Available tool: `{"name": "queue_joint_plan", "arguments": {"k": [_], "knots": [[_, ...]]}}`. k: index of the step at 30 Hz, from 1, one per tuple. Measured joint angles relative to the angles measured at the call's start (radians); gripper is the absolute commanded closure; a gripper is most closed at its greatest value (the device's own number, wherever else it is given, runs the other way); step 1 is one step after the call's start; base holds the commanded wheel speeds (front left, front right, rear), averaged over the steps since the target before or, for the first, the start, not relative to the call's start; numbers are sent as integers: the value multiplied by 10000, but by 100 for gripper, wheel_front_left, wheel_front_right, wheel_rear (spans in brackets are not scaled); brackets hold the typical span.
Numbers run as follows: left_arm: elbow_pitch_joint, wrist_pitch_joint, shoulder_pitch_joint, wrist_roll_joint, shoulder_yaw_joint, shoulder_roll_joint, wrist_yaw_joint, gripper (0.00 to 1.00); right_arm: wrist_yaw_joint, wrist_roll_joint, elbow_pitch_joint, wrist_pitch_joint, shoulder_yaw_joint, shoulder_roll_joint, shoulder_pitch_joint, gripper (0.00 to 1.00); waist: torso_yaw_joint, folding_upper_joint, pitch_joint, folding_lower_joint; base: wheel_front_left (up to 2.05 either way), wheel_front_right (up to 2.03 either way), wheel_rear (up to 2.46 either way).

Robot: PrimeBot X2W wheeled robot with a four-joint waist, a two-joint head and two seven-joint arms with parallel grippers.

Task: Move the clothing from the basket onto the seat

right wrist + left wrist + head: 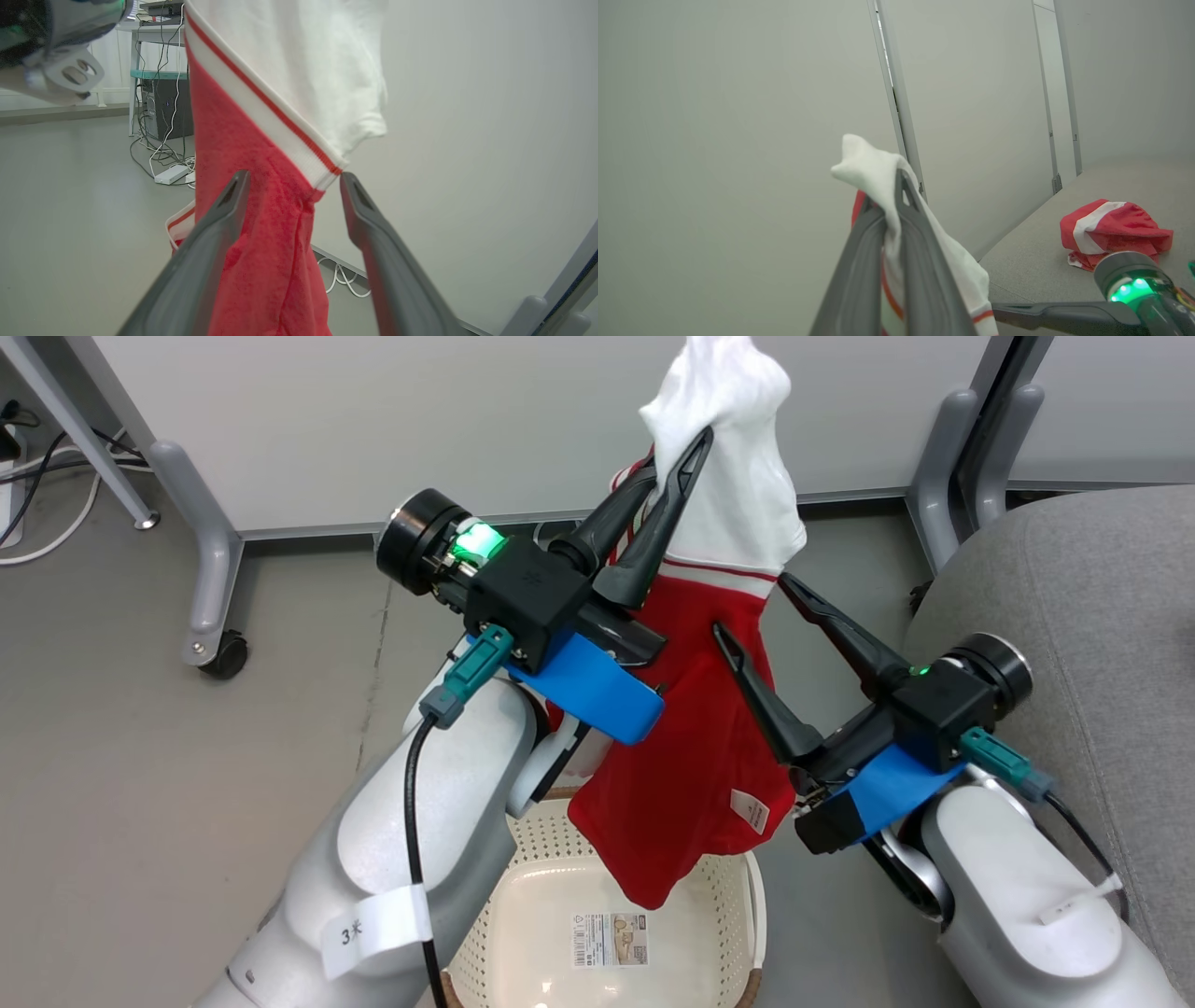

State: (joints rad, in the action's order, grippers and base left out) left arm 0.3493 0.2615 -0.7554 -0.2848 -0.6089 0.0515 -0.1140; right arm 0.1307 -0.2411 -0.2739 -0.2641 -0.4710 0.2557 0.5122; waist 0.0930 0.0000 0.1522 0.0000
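The left gripper (677,462) is raised high and pinched tight on the white top of a garment (691,747), which hangs down from it in a long red drape, with a white band and a thin red stripe where the white panel meets the red. Its lowest fold dangles over the basket (537,835) on the floor, apart from the basket's bottom, where a paper label (610,938) lies. The hanging cloth hides part of the basket's far rim, and the pale left forearm (439,821) covers its left side. The right gripper (750,602) stands with its fingers spread wide at the garment's right edge, near the striped band; from its wrist the red cloth shows between the fingers, unclamped. To the right lies the grey seat (1074,597), and on it, well apart from the arms, sits a second garment (1111,228), crumpled. Behind stands a pale partition on a grey leg (210,569) with a caster (227,656), and loose cables (56,523) trail across the floor at the far left.
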Motion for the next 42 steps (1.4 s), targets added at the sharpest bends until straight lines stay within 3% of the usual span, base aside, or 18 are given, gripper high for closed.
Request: {"name": "queue_joint_plan", "arguments": {"k": [20,21,22,23,42], "knots": [[-280,2,-268,-382,-656,-2,240,100,0,-637,-2071,2,-1208,-395,1339,0,240,0,251,0,0,0,0],[-286,0,-276,-395,-663,-4,253,100,0,-683,-2094,2,-1256,-401,1382,16,243,0,260,0,0,0,0],[-288,2,-286,-397,-667,-4,253,100,0,-711,-2109,0,-1300,-405,1408,87,248,0,270,0,0,0,0],[-288,2,-290,-397,-667,-4,253,100,0,-752,-2138,2,-1348,-408,1413,100,253,0,275,0,0,0,0],[-240,2,-303,-408,-639,-4,251,100,0,-963,-2096,2,-1544,-403,1520,100,204,0,219,0,0,0,0]]}}
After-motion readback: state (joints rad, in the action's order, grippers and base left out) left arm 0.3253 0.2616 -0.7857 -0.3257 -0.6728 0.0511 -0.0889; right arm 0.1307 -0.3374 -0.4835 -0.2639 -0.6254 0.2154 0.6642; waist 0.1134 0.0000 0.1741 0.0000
